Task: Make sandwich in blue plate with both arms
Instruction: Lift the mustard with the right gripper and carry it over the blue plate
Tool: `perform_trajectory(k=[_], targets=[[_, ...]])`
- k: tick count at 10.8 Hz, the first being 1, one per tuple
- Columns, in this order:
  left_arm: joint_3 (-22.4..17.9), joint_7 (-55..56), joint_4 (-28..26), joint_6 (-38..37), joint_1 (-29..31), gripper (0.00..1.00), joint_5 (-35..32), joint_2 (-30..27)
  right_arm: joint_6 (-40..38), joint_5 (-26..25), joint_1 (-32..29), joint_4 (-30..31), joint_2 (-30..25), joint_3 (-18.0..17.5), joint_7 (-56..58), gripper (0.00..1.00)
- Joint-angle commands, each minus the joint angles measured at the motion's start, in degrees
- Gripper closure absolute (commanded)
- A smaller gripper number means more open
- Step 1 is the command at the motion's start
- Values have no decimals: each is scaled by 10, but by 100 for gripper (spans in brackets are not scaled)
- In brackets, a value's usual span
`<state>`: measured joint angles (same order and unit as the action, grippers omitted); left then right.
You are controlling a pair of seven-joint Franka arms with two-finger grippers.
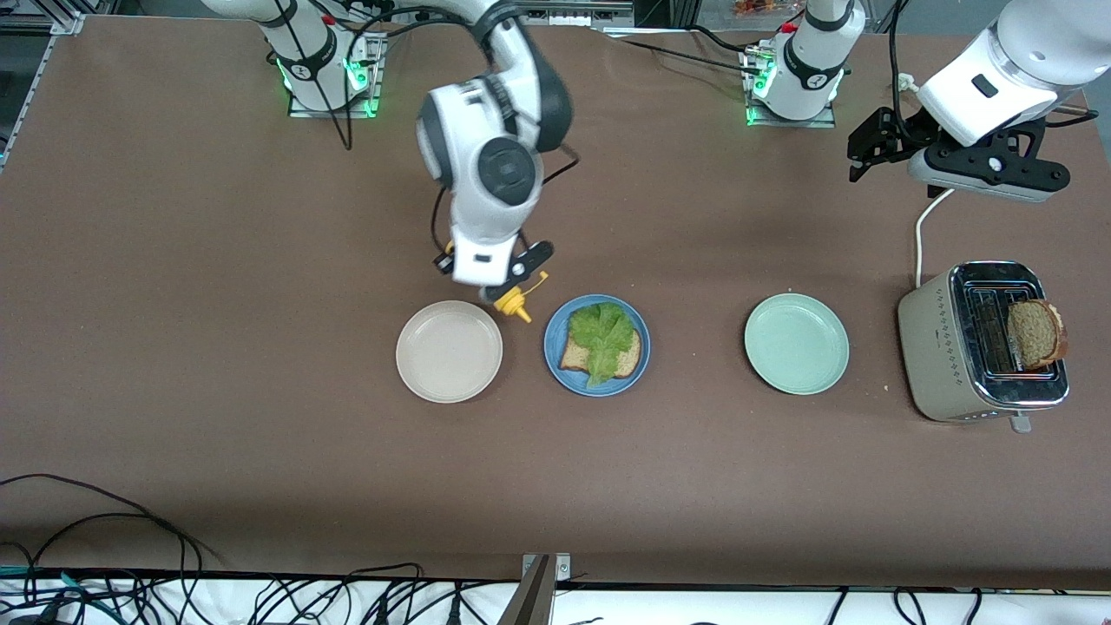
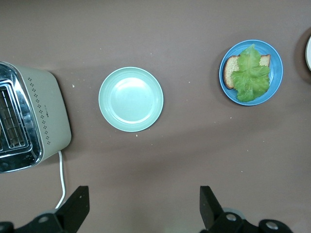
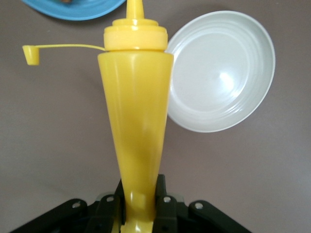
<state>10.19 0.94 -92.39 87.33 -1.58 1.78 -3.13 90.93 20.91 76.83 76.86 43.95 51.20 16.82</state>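
Note:
The blue plate (image 1: 564, 378) (image 2: 277, 83) holds one brown bread slice (image 1: 628, 358) (image 2: 230, 69) with a green lettuce leaf (image 1: 603, 337) (image 2: 250, 74) lying on it. A second slice (image 1: 1035, 332) stands up out of the toaster (image 1: 933, 347). My right gripper (image 1: 510, 279) (image 3: 138, 206) is shut on the base of a yellow squeeze bottle (image 1: 515, 303) (image 3: 136, 121). The bottle is tipped, its cap hangs open, and its nozzle points at the blue plate's rim (image 3: 73, 8). My left gripper (image 1: 871, 143) (image 2: 143, 206) hangs open and empty, high over the table at the left arm's end.
A beige-white plate (image 1: 449, 351) (image 3: 221, 73) lies beside the blue plate toward the right arm's end. An empty mint-green plate (image 1: 796, 343) (image 2: 131, 99) lies between the blue plate and the toaster (image 2: 46, 121). The toaster's white cord (image 1: 922, 227) runs toward the left arm's base.

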Motion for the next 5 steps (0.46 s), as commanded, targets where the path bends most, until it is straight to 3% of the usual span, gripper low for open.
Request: perform_trajectory(k=[1,5], targets=[[-3,2,1,-5,7,0,7,-2,-80,-44,22,-110,87,18,-31,100],[1,3,1,-5,6,0,8,-2,-80,-69,43,-167,160,-2,-33,100]])
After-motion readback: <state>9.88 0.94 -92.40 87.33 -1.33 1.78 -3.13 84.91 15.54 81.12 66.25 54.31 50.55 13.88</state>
